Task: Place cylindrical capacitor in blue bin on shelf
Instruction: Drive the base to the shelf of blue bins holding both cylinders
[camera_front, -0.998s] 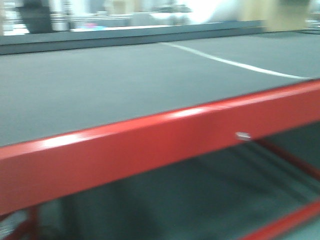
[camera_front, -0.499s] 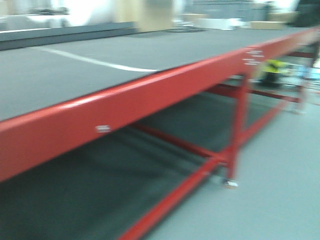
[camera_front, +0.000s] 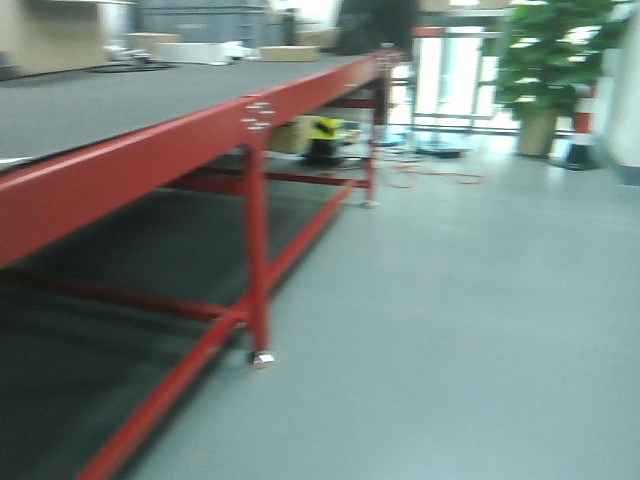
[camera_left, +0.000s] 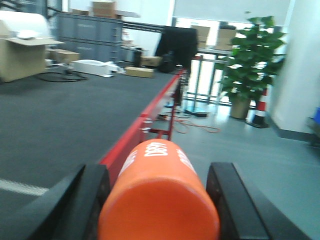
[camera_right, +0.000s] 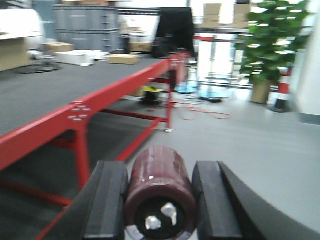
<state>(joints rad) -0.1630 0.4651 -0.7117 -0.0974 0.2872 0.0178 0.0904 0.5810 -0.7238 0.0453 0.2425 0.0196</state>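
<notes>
Right gripper (camera_right: 159, 175) is closed on the cylindrical capacitor (camera_right: 160, 187), its two black fingers (camera_right: 107, 200) pressed against the left and right sides of the body. The capacitor lies lengthwise between them, dark and glossy with a reddish-brown tint in this light. Its near end faces the wrist camera and shows two silvery terminals on a black face. It is held in the air beside the long bench (camera_front: 130, 170), which has a red frame and a grey top, and above the pale grey floor (camera_front: 450, 300). Left gripper (camera_left: 159, 180) is likewise clamped on an orange cylinder (camera_left: 157, 200) marked "4680", which sits lengthwise between that gripper's black fingers (camera_left: 92, 200) and points along the bench's red edge. Far down the bench top stand cardboard boxes (camera_left: 22, 57) and grey crates (camera_left: 90, 32), and a potted plant (camera_front: 545, 50) stands on the floor past the bench's end. The front view is blurred, so smaller details there cannot be made out.
</notes>
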